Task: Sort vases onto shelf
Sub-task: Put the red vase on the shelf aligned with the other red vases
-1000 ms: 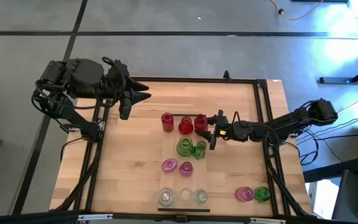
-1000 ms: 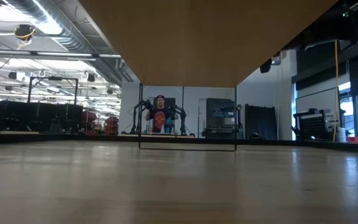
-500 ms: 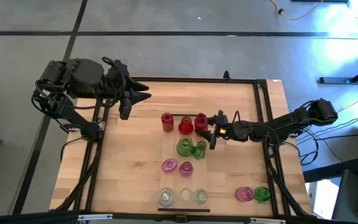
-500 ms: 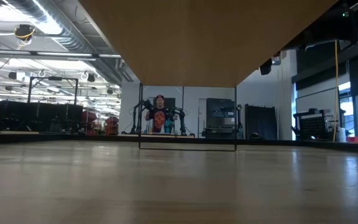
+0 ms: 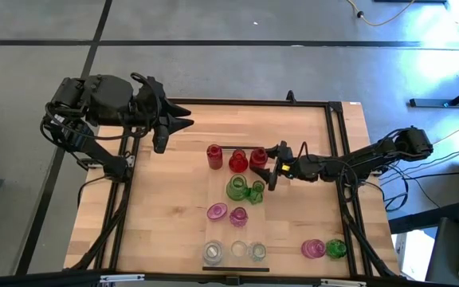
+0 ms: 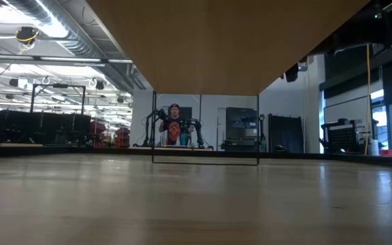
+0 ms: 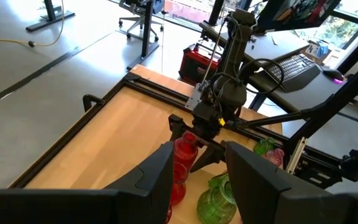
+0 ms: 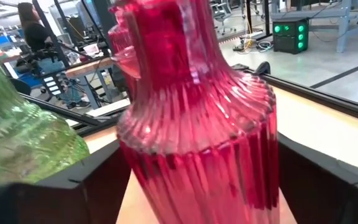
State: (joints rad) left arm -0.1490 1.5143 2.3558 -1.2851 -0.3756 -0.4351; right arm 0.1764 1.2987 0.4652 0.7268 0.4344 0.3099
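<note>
Butcher-block tabletop (image 5: pixel 166 199), red vase (image 5: pixel 257 156) upright, neck up, between right pincer's (image 5: pixel 274 166) spread fingers; left pincer (image 5: pixel 174 127) part-open, empty.

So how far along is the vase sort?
Done: on the shelf, three clear vases, two pink, two green and two red stand grouped by colour. In hand: the right gripper is at the third red vase. Left: a pink vase and a green vase, off the shelf. The left gripper hovers open.
</note>
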